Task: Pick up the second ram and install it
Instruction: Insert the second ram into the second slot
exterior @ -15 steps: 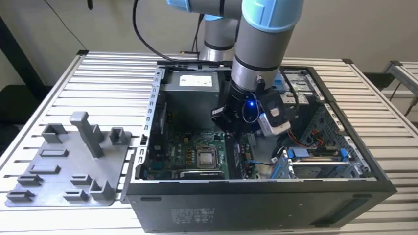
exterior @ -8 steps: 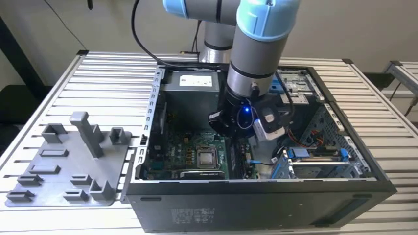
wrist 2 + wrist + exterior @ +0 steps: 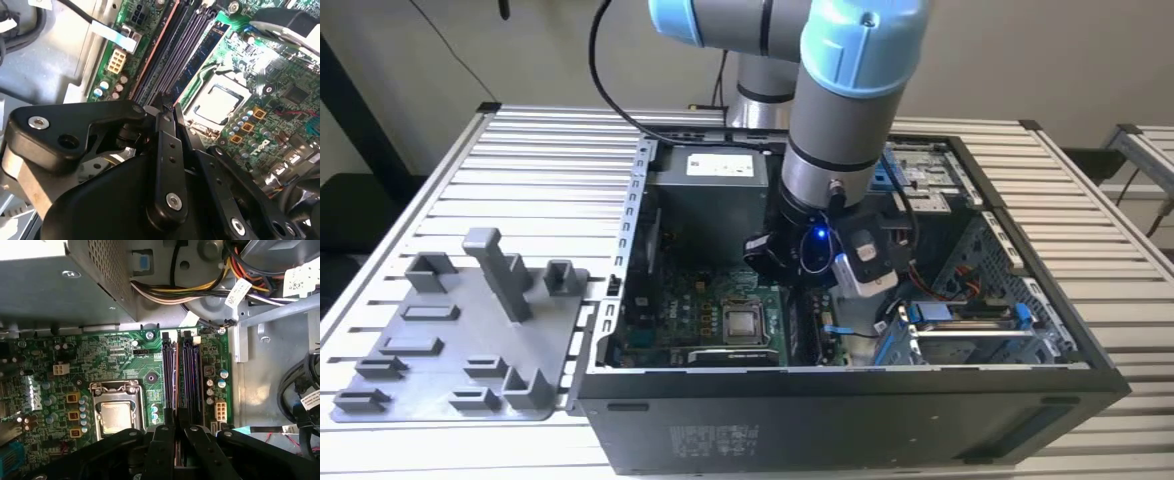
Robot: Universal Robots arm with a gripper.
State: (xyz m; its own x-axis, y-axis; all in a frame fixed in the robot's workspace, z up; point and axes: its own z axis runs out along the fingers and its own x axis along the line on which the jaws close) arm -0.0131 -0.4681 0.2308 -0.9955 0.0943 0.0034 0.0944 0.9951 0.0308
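My gripper, jaws pinched narrow around the second ram, sits over the motherboard's memory slots; I'd press squarely down.

Gripper: fingertips hidden among memory slots; ram between them not discernible. Slots' near ends covered by gripper. Tower case: front fully in view.

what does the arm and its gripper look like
The arm is a grey tube with light blue joint caps and a black cable looping beside it. A small blue light glows at the wrist, next to a white-and-black camera module. The gripper is matte black, built from flat linkage bars joined by silver screws.
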